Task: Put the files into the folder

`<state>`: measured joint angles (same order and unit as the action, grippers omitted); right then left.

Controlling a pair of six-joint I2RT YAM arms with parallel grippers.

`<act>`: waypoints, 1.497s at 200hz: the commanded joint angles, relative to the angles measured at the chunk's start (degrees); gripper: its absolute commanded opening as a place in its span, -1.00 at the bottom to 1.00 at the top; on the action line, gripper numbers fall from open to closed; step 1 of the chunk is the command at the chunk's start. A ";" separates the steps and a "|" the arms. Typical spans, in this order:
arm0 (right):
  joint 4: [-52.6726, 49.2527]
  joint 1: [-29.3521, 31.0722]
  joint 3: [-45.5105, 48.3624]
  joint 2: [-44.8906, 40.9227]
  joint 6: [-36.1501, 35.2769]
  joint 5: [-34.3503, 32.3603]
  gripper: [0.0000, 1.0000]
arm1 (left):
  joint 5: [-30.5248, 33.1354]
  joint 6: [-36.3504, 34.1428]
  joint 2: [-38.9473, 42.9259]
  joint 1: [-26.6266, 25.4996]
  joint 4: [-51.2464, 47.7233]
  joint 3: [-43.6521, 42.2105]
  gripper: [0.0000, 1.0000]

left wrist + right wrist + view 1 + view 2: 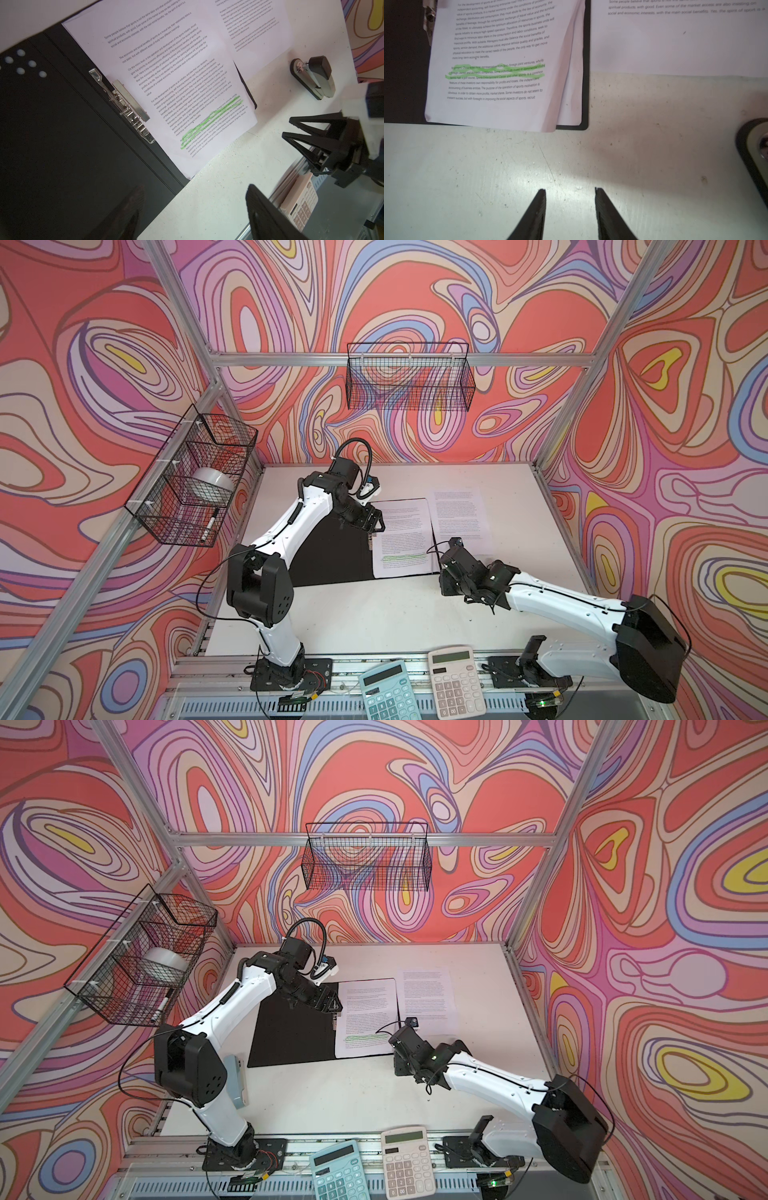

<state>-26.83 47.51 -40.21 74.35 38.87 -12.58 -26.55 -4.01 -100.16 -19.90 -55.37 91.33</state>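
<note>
With your right gripper [570, 189] part-open and empty and the left gripper [195, 187] wide, slide the loose sheet [457, 514] squarely onto the pages [401, 531] in the folder [332, 556].

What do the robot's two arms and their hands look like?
The left arm and right arm have white shells between bulky black joints, with thin black cables along them; a ribbed black hose loops above the left wrist. The left hand and right hand each end in two black, triangular, ribbed fingers.
</note>
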 commanded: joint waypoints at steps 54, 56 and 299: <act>8.34 4.37 -1.38 8.29 0.61 -9.55 -0.13 | -0.22 2.14 0.65 -0.26 1.40 0.01 0.55; 8.54 4.36 -1.39 8.45 0.55 -9.50 -0.13 | -0.30 2.12 0.62 -0.26 1.41 0.02 0.55; 5.97 5.75 -6.13 16.56 -3.54 -23.99 -0.16 | -1.50 2.69 -0.06 -0.36 1.76 -0.43 0.54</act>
<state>-18.55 52.66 -44.77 89.97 37.45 -32.80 -27.07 -1.43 -100.16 -19.94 -53.93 91.29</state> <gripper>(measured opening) 0.424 0.774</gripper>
